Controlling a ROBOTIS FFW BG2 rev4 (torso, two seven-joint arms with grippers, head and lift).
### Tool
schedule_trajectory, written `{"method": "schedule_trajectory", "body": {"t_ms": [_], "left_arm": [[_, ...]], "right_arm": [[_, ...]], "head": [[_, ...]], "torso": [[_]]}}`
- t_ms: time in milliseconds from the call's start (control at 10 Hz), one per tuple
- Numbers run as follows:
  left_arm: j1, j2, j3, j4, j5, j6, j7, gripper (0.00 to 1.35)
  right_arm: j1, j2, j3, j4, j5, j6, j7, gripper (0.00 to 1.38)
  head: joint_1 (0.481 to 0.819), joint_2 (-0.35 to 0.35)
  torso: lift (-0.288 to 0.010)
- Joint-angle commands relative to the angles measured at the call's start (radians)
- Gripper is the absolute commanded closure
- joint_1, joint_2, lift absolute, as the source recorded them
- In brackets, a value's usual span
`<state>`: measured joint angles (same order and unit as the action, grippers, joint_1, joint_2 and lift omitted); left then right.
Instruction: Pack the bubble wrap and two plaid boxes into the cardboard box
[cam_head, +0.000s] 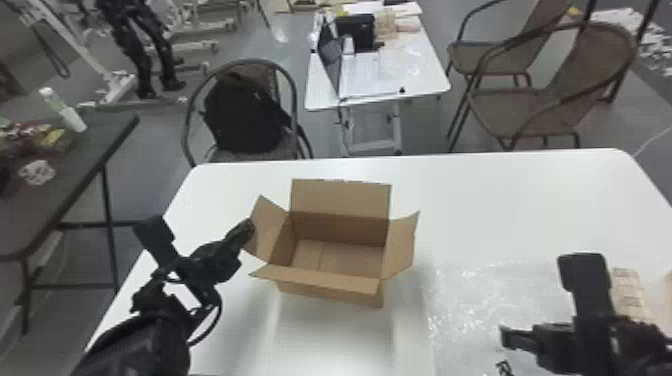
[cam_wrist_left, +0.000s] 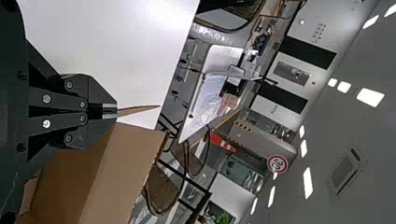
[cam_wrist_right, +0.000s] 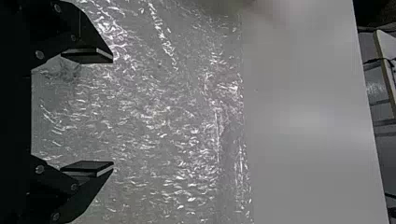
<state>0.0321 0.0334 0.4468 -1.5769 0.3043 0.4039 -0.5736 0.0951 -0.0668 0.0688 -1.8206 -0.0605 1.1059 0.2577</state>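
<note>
The open cardboard box (cam_head: 340, 227) stands on the table with its flaps spread outward. At its left flap is my left gripper (cam_head: 250, 231); the left wrist view has this gripper (cam_wrist_left: 116, 110) shut on the flap (cam_wrist_left: 137, 110). My right gripper (cam_head: 505, 353) is over the clear bubble wrap (cam_head: 480, 305), which lies flat to the right of the box. In the right wrist view, my right gripper (cam_wrist_right: 113, 112) is open above the bubble wrap (cam_wrist_right: 163, 126), with its fingers wide apart. One plaid box (cam_head: 631, 295) is partly hidden behind the right arm.
The white table (cam_head: 500, 200) carries everything, its far edge behind the cardboard box. A chair with a black backpack (cam_head: 245, 115) and more chairs stand beyond it. A dark side table (cam_head: 100, 145) with assorted items is at the left.
</note>
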Motion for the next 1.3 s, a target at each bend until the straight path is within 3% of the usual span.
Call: {"method": "schedule_trajectory", "body": {"t_ms": [0, 100, 200, 400, 800, 1200], "left_arm": [[0.000, -0.001, 0.001, 0.000, -0.002, -0.002, 0.000, 1.22], [0.000, -0.001, 0.000, 0.002, -0.002, -0.002, 0.000, 1.22], [0.000, -0.001, 0.000, 0.002, -0.004, -0.005, 0.000, 1.22], [0.002, -0.001, 0.003, 0.002, -0.002, -0.005, 0.000, 1.22], [0.005, -0.004, 0.004, 0.002, 0.001, -0.010, 0.000, 1.22], [0.003, -0.004, 0.004, 0.002, 0.001, -0.011, 0.000, 1.22]], "right_arm": [[-0.021, -0.011, 0.016, 0.037, -0.005, -0.011, 0.008, 0.46], [-0.035, -0.021, 0.023, 0.060, -0.009, -0.012, 0.026, 0.53], [-0.041, -0.024, 0.026, 0.066, -0.010, -0.009, 0.035, 0.69], [-0.032, -0.025, 0.026, 0.057, -0.007, -0.028, 0.046, 1.17], [-0.002, -0.021, -0.006, 0.020, -0.058, -0.061, 0.045, 1.18], [0.008, 0.005, -0.093, -0.128, -0.079, -0.040, 0.040, 1.18]], "head": [[0.695, 0.214], [0.695, 0.216], [0.695, 0.218], [0.695, 0.222], [0.695, 0.227], [0.695, 0.214]], "torso": [[-0.049], [-0.049], [-0.049], [-0.049], [-0.049], [-0.049]]}}
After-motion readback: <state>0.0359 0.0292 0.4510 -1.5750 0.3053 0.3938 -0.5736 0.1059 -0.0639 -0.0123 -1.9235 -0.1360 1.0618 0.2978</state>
